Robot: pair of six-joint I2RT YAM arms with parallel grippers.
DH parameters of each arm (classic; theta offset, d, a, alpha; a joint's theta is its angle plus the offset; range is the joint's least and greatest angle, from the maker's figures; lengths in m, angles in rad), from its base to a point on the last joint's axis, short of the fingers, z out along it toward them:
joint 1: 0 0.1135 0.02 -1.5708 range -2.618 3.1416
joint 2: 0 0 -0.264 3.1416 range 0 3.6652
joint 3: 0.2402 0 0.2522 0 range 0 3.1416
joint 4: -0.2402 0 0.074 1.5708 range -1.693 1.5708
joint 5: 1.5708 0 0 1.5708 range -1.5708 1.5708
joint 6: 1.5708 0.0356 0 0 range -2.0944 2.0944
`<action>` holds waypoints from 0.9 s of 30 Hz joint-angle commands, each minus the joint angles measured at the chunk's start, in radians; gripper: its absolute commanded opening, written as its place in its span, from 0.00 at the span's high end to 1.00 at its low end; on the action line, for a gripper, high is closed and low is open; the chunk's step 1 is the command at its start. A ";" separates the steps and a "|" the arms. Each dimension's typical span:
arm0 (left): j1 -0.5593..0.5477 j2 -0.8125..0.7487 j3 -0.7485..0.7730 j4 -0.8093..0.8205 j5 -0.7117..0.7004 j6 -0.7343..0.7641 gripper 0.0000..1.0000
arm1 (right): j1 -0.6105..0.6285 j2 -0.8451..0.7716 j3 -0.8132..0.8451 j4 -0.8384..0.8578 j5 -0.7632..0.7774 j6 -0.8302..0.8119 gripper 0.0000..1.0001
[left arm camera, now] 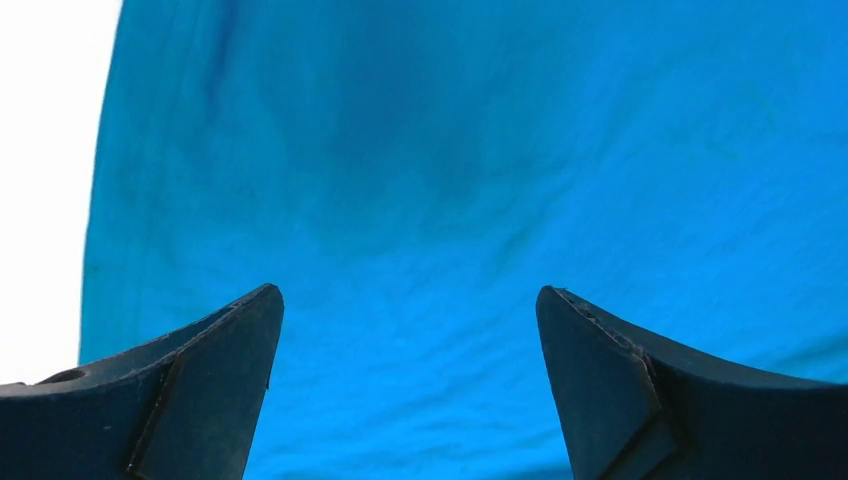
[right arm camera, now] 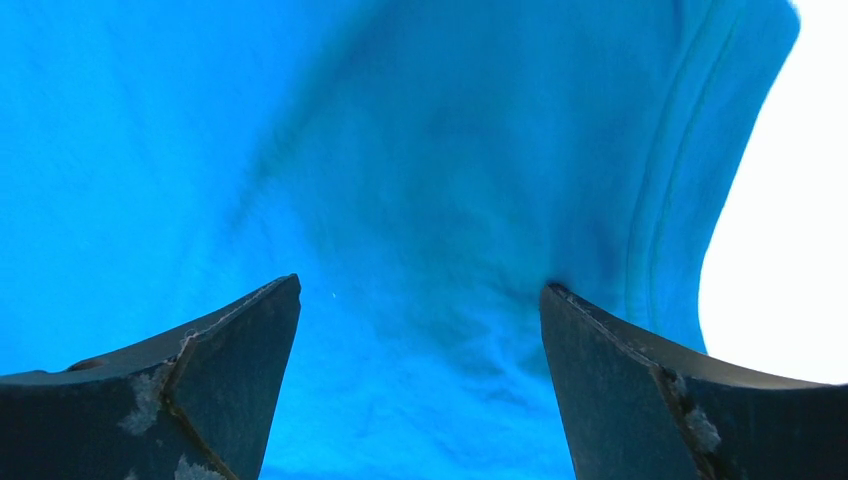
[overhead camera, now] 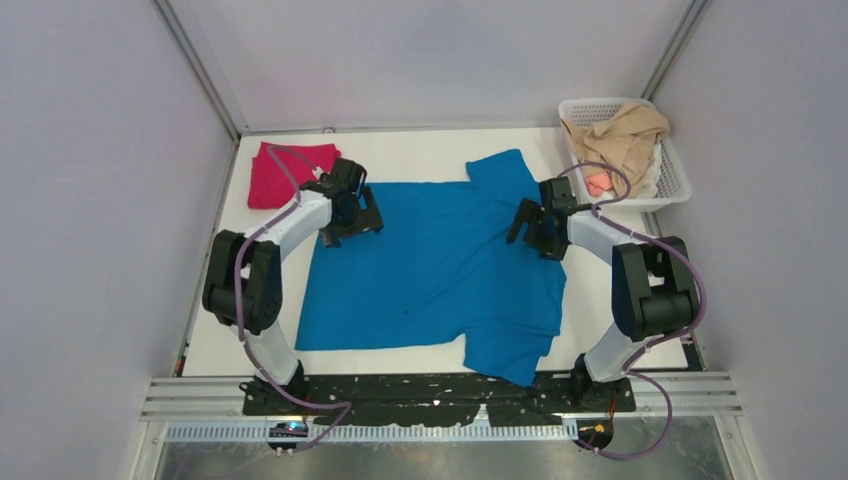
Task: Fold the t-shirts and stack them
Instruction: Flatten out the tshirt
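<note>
- Left wrist view: left gripper (left arm camera: 410, 300) spread wide, nothing between the fingers, bright blue cloth filling the frame beneath, white table (left arm camera: 40, 150) showing at the left edge.
- Right wrist view: right gripper (right arm camera: 420, 295) likewise agape and empty, poised over blue cloth with a stitched band along its right side.
- Top external view: both grippers over the blue t-shirt (overhead camera: 440, 270), well in from its far edge, one toward its left end, the other toward its right end.
- Blue t-shirt spread flat across the middle of the table, lying sideways, sleeves pointing far and near on the right-hand side.
- Far left corner: crimson t-shirt (overhead camera: 285, 172), apparently already folded into a small rectangle, just beyond the left gripper.
- Step in hand, by judgement: readying a pinch on the cloth for a first fold; no fold yet in the blue one.
- Next move likely calls for lowering both grippers, closing together on cloth, then carrying it evenly toward the near edge.
- Far right: white basket (overhead camera: 675, 170) holding crumpled beige cloth (overhead camera: 625, 135) and a small pink-orange piece (overhead camera: 598, 184), apart from the blue t-shirt.
</note>
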 commanded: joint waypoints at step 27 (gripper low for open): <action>0.072 0.456 0.581 -0.117 0.244 0.014 0.00 | -0.144 0.165 0.288 -0.115 -0.002 -0.112 0.05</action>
